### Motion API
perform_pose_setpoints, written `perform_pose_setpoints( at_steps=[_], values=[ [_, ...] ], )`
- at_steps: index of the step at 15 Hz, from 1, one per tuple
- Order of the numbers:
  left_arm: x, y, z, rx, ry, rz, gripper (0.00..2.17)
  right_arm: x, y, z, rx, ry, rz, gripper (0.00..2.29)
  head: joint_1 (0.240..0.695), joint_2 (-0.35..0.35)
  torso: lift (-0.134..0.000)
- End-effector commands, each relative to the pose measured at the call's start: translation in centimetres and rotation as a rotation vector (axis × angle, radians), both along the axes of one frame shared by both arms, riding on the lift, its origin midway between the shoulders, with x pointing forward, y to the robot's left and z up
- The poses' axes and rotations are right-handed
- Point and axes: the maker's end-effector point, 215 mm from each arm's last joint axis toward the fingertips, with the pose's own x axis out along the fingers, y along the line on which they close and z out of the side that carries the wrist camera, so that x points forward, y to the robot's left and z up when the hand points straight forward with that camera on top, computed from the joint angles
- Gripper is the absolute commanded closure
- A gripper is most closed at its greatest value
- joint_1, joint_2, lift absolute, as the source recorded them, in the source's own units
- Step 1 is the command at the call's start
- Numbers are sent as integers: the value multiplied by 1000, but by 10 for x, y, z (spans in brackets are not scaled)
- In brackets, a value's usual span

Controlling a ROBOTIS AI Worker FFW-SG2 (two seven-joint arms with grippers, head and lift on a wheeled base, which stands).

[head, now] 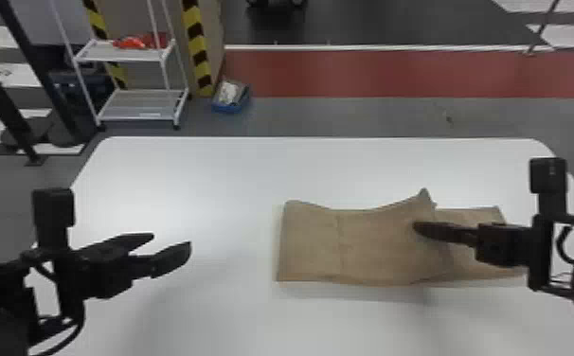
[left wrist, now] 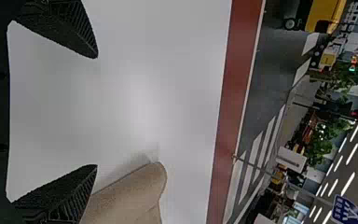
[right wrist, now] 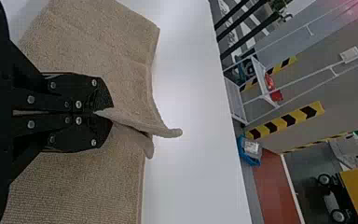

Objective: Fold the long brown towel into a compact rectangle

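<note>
Some towel (head: 366,246) between right fingers (head: 444,232)

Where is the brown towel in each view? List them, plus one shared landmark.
Head view: towel, right of centre, on the table.
Left wrist view: towel, at the picture's edge, partly behind the left gripper.
Right wrist view: towel, pinched in the right gripper.
Shared landmark: the red floor strip.
</note>
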Motion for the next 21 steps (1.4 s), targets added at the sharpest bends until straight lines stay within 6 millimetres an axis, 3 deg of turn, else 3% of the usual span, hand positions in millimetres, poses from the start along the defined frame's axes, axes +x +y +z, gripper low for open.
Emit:
perform_pose_setpoints(
  at_steps=[1, 2, 4, 6, 7, 9, 11, 12, 14, 15, 16, 17, 18, 19, 20, 21],
  values=[
    [0, 0, 0, 0, 0, 1, 39, 0, -11, 6, 22, -4, -29, 1656, 695, 26, -120],
    [0, 1, -1, -1, 3, 1, 39, 3, -18, 10, 22, -10, -44, 1659, 695, 22, -120],
    [-1, 0, -4, 0, 8, 1, 39, 3, -8, -8, -14, 23, -17, 1659, 695, 13, -120],
    [-1, 0, -2, 0, 5, 1, 39, 0, -13, 24, 91, -1, -50, 1659, 695, 11, -120],
    [-1, 1, -4, 2, 8, 2, 39, 0, -20, 24, 85, -2, -68, 1659, 695, 15, -120],
    [0, 1, -4, 4, 8, 1, 39, 0, -20, 5, 60, 32, -60, 1659, 695, 9, -120],
    [2, -2, -1, 1, 1, -4, 39, 0, -27, 42, 165, -7, -99, 1659, 695, 5, -120],
    [2, -3, -1, 0, 3, -5, 39, 1, -32, 44, 166, -5, -111, 1659, 695, 1, -120],
    [3, -5, -4, 3, 9, -11, 39, 1, -21, 17, 139, 39, -82, 1659, 695, -9, -120],
    [5, -6, -3, 2, 4, -12, 39, 2, -19, 27, 163, 16, -81, 1659, 695, -12, -120],
    [6, -7, -2, 1, 3, -11, 39, 3, -27, 50, 213, -16, -110, 1659, 695, -9, -120],
    [5, -7, -3, -1, 6, -12, 39, 3, -35, 52, 204, -25, -125, 1659, 695, -8, -120],
    [4, -6, -7, -1, 13, -10, 39, 1, -33, 33, 198, 17, -121, 1659, 695, -9, -120],
    [6, -6, -9, -1, 13, -10, 39, 2, -29, 28, 174, 14, -107, 1659, 695, -14, -120],
    [7, -8, -8, -1, 11, -12, 39, 4, -26, 51, 223, -33, -102, 1659, 695, -20, -120],
    [7, -9, -7, -3, 8, -13, 39, 6, -38, 81, 292, -70, -138, 1659, 695, -18, -120]
  ],
)
